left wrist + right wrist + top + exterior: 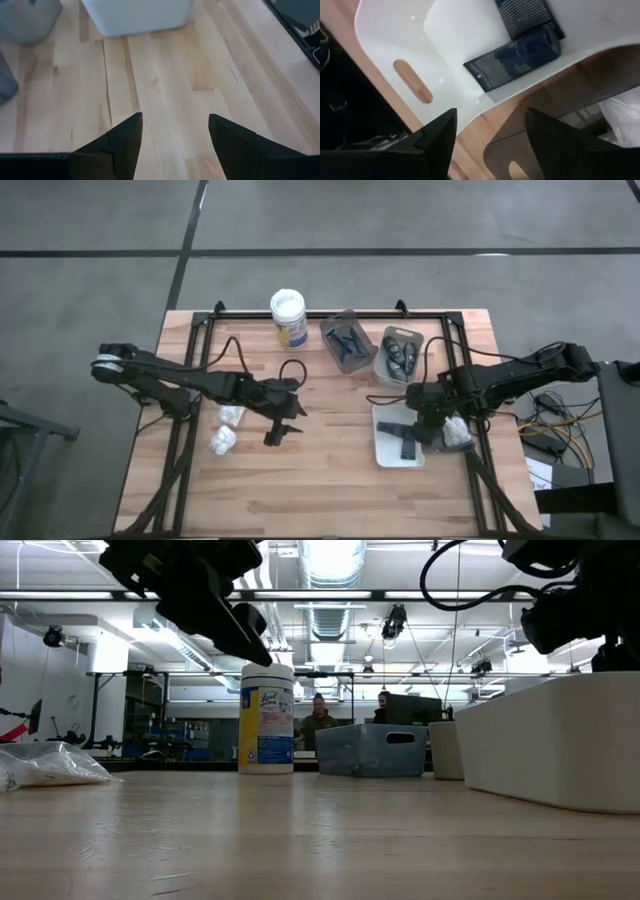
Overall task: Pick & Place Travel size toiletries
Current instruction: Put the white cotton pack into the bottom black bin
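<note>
My left gripper (pixel 282 430) (pixel 175 117) is open above bare wood near the table's middle, to the right of two white lumpy packets (pixel 232 415) (pixel 222 440) lying on the table. My right gripper (pixel 425 425) (pixel 490 112) is open over the right edge of a white tray (pixel 385 445) (pixel 395 45), in which black tubes (pixel 517 57) (pixel 403 438) lie flat. Another white packet (pixel 458 430) (pixel 625 117) lies just right of that tray. Blue razors (pixel 347 340) lie in one grey tray and dark oval bottles (pixel 400 355) in another.
A white-lidded tub (pixel 288 315) (pixel 267 720) stands at the far edge, left of the two grey trays (pixel 333 350) (pixel 384 368). A grey tray wall (pixel 545 130) shows close under my right gripper. People sit in the room beyond the table. Bare wood lies along the near edge.
</note>
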`<action>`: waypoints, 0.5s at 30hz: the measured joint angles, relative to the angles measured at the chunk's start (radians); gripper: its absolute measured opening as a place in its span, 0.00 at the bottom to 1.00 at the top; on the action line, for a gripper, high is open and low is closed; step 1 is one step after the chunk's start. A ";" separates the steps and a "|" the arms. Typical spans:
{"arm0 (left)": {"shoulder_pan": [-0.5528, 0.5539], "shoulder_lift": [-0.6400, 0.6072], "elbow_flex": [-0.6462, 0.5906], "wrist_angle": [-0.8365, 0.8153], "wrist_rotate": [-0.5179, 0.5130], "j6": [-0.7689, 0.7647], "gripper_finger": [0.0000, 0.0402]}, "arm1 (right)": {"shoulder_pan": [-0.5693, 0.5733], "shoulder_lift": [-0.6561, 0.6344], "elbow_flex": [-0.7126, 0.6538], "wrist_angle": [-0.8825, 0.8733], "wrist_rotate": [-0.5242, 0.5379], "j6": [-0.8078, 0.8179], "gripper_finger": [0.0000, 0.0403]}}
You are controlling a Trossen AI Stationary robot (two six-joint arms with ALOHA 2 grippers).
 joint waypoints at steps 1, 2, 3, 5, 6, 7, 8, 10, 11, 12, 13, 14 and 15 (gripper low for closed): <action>-0.002 -0.001 0.007 -0.022 0.000 -0.016 0.58 | 0.001 -0.001 0.002 -0.001 -0.002 -0.013 0.58; -0.005 -0.001 0.016 -0.050 -0.001 -0.030 0.58 | 0.001 -0.003 0.004 0.000 -0.002 -0.024 0.59; -0.007 -0.003 0.025 -0.086 -0.001 -0.037 0.58 | 0.001 -0.004 0.005 0.001 -0.002 -0.038 0.60; -0.011 -0.005 0.041 -0.167 -0.012 -0.060 0.58 | 0.001 -0.007 0.007 0.012 0.004 -0.069 0.61; -0.013 -0.005 0.048 -0.206 -0.021 -0.079 0.58 | 0.001 -0.010 0.007 0.019 0.014 -0.088 0.62; -0.014 -0.005 0.052 -0.240 -0.032 -0.099 0.58 | 0.001 -0.011 0.007 0.030 0.026 -0.107 0.63; -0.015 -0.005 0.055 -0.276 -0.042 -0.116 0.58 | 0.001 -0.012 0.007 0.046 0.038 -0.125 0.64; -0.017 -0.005 0.057 -0.337 -0.044 -0.157 0.58 | 0.000 -0.012 0.007 0.073 0.054 -0.160 0.65; -0.018 -0.005 0.057 -0.363 -0.046 -0.176 0.58 | 0.000 -0.013 0.007 0.088 0.057 -0.175 0.66; -0.019 -0.005 0.056 -0.388 -0.045 -0.199 0.58 | 0.001 -0.014 0.007 0.105 0.057 -0.186 0.66; -0.020 -0.005 0.056 -0.411 -0.045 -0.228 0.58 | 0.001 -0.016 0.008 0.118 0.057 -0.197 0.67; -0.020 -0.005 0.055 -0.436 -0.045 -0.256 0.58 | 0.001 -0.017 0.008 0.124 0.057 -0.209 0.68; -0.021 -0.005 0.054 -0.466 -0.045 -0.282 0.58 | 0.000 -0.019 0.008 0.130 0.058 -0.226 0.68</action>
